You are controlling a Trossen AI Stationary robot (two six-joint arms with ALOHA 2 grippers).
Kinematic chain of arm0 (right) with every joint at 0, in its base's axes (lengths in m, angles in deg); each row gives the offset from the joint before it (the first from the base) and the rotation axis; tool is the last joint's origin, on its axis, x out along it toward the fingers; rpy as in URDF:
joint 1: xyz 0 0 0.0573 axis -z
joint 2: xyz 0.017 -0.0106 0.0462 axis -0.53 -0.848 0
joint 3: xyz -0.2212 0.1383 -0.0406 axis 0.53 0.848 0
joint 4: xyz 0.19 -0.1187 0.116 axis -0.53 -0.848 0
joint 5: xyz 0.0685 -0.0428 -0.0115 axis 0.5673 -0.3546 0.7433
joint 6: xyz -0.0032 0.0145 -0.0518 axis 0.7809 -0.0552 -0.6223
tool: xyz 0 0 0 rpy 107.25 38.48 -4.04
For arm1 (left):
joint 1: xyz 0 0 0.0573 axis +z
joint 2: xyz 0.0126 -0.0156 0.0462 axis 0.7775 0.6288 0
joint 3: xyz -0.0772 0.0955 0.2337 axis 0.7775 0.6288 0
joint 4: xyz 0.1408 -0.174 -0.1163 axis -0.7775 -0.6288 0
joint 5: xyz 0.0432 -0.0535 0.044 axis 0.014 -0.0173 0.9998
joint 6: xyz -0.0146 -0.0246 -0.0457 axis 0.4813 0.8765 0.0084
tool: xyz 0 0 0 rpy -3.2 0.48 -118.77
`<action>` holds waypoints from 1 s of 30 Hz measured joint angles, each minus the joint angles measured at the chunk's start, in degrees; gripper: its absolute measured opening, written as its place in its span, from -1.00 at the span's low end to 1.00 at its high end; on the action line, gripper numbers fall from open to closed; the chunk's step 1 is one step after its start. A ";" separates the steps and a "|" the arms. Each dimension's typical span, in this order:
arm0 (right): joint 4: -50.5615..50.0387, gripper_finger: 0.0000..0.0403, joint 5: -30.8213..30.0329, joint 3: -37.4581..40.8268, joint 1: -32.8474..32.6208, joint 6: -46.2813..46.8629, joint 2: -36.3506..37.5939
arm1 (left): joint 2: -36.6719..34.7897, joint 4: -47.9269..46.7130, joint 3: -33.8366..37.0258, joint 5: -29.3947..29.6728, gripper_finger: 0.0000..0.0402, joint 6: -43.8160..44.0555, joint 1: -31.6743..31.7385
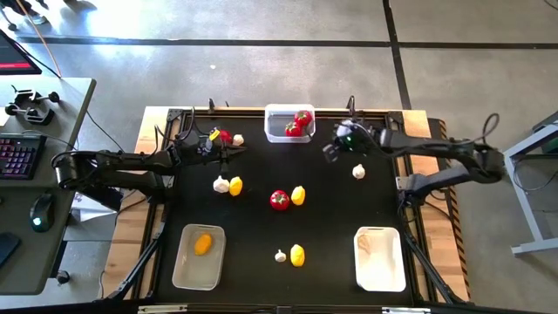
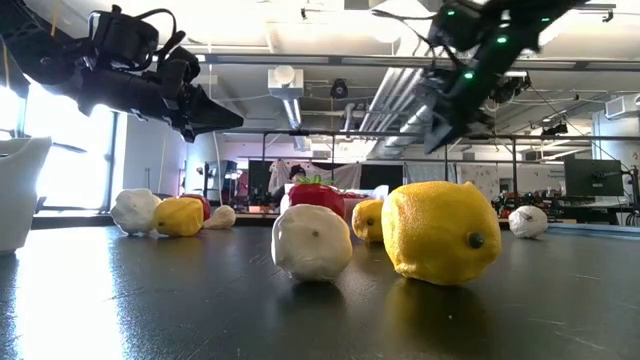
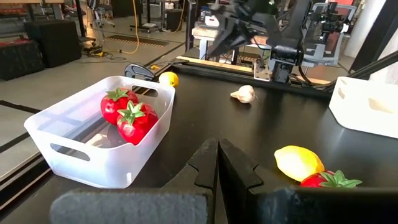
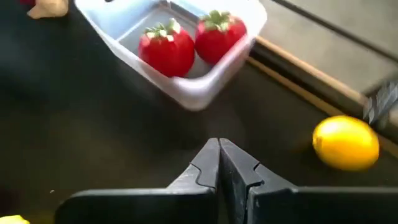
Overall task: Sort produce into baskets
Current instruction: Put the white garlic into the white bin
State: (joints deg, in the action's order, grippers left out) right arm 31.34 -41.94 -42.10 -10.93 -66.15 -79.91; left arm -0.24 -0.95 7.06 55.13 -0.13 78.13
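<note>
The clear basket (image 1: 289, 123) at the table's far middle holds two tomatoes (image 4: 186, 43). A clear basket (image 1: 200, 255) at the near left holds a lemon (image 1: 202, 244); a white basket (image 1: 380, 258) stands near right. Loose on the table lie a tomato (image 1: 279, 200), lemons (image 1: 298, 195) and garlic bulbs (image 1: 221, 184). My left gripper (image 3: 217, 162) hovers shut and empty left of the far clear basket. My right gripper (image 4: 219, 155) hangs shut and empty above the table, right of that basket.
A garlic bulb (image 1: 358, 172) lies near my right gripper, and a lemon (image 4: 346, 143) sits by the table's far edge. A tomato, lemon and garlic cluster (image 1: 225, 137) lies under my left arm. More produce (image 1: 297, 255) lies between the two near baskets.
</note>
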 joint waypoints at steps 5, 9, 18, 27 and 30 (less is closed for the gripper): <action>-5.45 -1.00 -2.35 4.68 -3.65 11.39 5.58 | 0.00 -0.02 0.00 -0.02 -1.00 0.39 0.00; -16.29 -1.00 -1.76 3.98 -7.56 18.84 6.26 | -0.02 -0.04 0.00 -0.02 -1.00 0.42 0.00; -27.29 -1.00 1.19 3.43 -14.45 32.29 6.23 | 0.00 0.04 0.00 -0.02 -1.00 0.98 -0.26; -28.28 -0.55 2.21 3.43 -16.65 29.62 5.84 | 0.00 0.28 0.00 -0.04 -1.00 0.46 -0.26; -27.61 -0.28 2.74 3.52 -16.65 26.29 5.29 | 0.00 0.34 0.00 -0.04 -1.00 0.44 -0.24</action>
State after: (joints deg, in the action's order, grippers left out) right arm 3.73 -39.20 -38.59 -27.58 -39.86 -74.62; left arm -0.24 -0.61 7.06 55.09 0.31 77.89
